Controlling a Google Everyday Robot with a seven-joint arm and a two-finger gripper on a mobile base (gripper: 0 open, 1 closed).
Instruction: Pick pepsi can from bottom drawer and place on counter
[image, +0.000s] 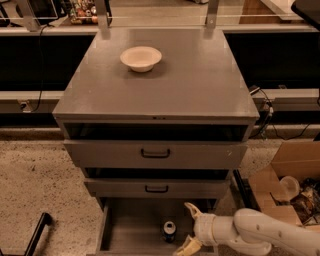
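The pepsi can (169, 231) stands upright in the open bottom drawer (131, 225), near its middle front. Its silver top faces the camera. My gripper (189, 228) reaches in from the lower right on a white arm, just to the right of the can. Its two cream fingers are spread, one finger (192, 210) behind and to the right of the can, the other at the drawer's front edge. The gripper holds nothing. The counter (195, 85) is the grey top of the cabinet.
A white bowl (141, 58) sits on the counter at the back left. The two upper drawers (155, 154) with black handles are slightly pulled out. A cardboard box (285, 187) with clutter stands on the floor to the right. A black bar (35, 235) lies at lower left.
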